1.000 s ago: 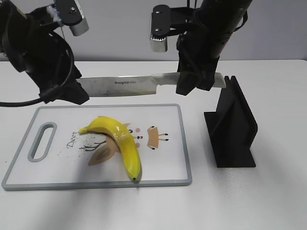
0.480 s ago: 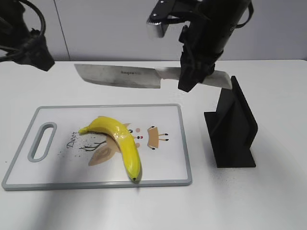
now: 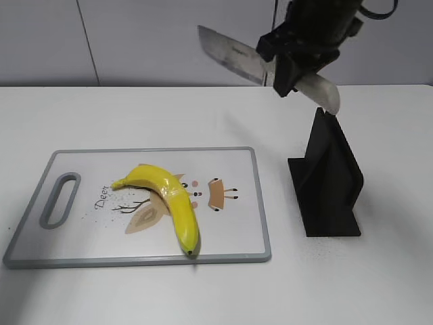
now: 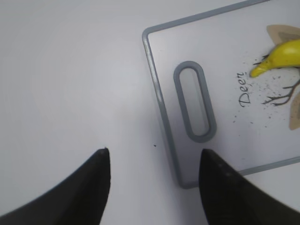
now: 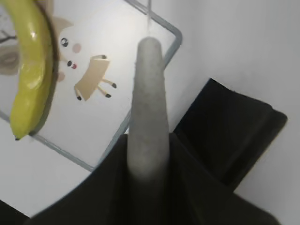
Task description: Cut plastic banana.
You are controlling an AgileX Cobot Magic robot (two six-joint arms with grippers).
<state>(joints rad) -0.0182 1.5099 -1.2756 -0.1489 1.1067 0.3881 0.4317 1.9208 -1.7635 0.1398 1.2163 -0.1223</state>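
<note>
The plastic banana (image 3: pixel 169 200) lies whole on the white cutting board (image 3: pixel 230 233), stem to the left and dark tip near the front edge. My right gripper (image 3: pixel 298 71) is shut on the grey handle of a kitchen knife (image 3: pixel 226 51) and holds it high above the table's back right, with the blade slanting up to the left. In the right wrist view the gripper (image 5: pixel 149 140) clamps the handle (image 5: pixel 147 84), with the banana (image 5: pixel 30 70) far below at left. My left gripper (image 4: pixel 152 152) is open and empty over bare table left of the board (image 4: pixel 154 79); the banana's stem (image 4: pixel 281 56) shows at the view's right edge.
A black knife stand (image 3: pixel 331 176) stands on the table right of the board, under the knife's handle end; it also shows in the right wrist view (image 5: pixel 229 136). The board has a grey rim and a handle slot (image 4: pixel 194 105) at its left end.
The left arm has let go of the blade and left the exterior view. The right gripper has raised the knife and tilted its blade upward, moving right over the stand.
</note>
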